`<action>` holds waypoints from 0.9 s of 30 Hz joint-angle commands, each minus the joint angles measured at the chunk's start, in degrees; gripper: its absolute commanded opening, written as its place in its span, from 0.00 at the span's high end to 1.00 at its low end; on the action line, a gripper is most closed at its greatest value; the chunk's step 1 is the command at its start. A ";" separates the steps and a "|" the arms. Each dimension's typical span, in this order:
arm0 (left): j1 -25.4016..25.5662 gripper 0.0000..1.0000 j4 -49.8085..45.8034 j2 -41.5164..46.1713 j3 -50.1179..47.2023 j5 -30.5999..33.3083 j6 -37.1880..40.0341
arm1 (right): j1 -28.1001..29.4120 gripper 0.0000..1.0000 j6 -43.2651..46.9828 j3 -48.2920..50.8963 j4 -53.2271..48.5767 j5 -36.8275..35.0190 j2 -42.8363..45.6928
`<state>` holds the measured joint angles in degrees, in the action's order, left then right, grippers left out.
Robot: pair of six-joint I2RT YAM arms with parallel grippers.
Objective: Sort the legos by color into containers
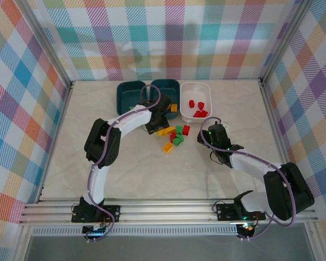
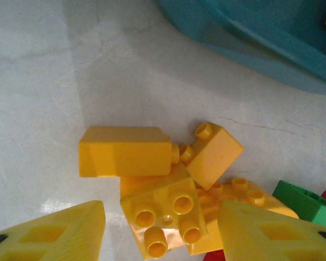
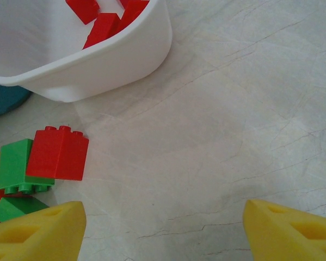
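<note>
while the left gripper [image 2: 161, 211] was spread, nothing grasped, centring on the yellow brick [image 2: 164, 220] between its fingers [image 2: 54, 234] was advised before squeezing.

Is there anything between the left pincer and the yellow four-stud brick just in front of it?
Nothing visible. The left pincer stands open with one finger on each side of the yellow four-stud brick. Close at its far side lie other yellow bricks, not in the path.
</note>
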<state>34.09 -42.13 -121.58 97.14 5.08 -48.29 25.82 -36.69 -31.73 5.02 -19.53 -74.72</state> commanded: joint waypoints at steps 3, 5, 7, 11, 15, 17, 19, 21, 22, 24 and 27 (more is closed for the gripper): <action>-0.07 0.51 1.80 -1.91 -1.43 0.37 -1.89 | -0.16 0.24 -0.25 -1.68 -0.36 1.20 -0.45; -0.07 0.55 2.79 -1.54 -2.83 0.12 -2.00 | -0.16 0.24 -0.24 -1.71 -0.43 1.38 -0.44; -0.07 0.57 3.45 -0.88 -3.89 -0.07 -2.15 | -0.16 0.24 -0.24 -1.66 -0.59 1.37 -0.34; -0.07 0.66 4.07 0.55 -5.50 0.15 -1.99 | -0.13 0.24 -0.56 -1.52 -0.57 1.92 -0.18; 0.01 0.73 4.27 2.50 -6.55 -0.94 -1.98 | -0.16 0.24 -0.65 -1.51 -0.58 2.11 -0.17; 0.57 0.74 4.55 4.82 -6.57 -1.30 -1.11 | -0.14 0.25 -0.62 -1.41 -0.58 2.07 -0.08; 0.98 0.75 4.77 7.17 -5.76 -0.79 0.76 | -0.16 0.25 -0.64 -1.37 -0.45 2.15 -0.06; 0.69 0.76 5.32 8.91 -4.67 -0.52 3.42 | -0.16 0.25 -0.71 -1.33 -0.38 2.21 -0.07; 0.19 0.77 5.93 9.51 -4.00 -0.34 4.81 | -0.16 0.25 -0.79 -1.35 -0.29 2.30 -0.17; -1.16 0.78 6.75 9.55 -2.19 -0.25 6.70 | -0.15 0.25 -0.84 -1.33 -0.10 2.30 -0.36; -3.66 0.79 5.49 5.81 4.93 -0.98 8.87 | -0.16 0.25 -0.68 -1.63 -0.20 2.32 -0.78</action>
<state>33.01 -37.21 -114.93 96.57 3.99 -43.44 25.82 -36.75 -32.01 4.89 -17.87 -74.87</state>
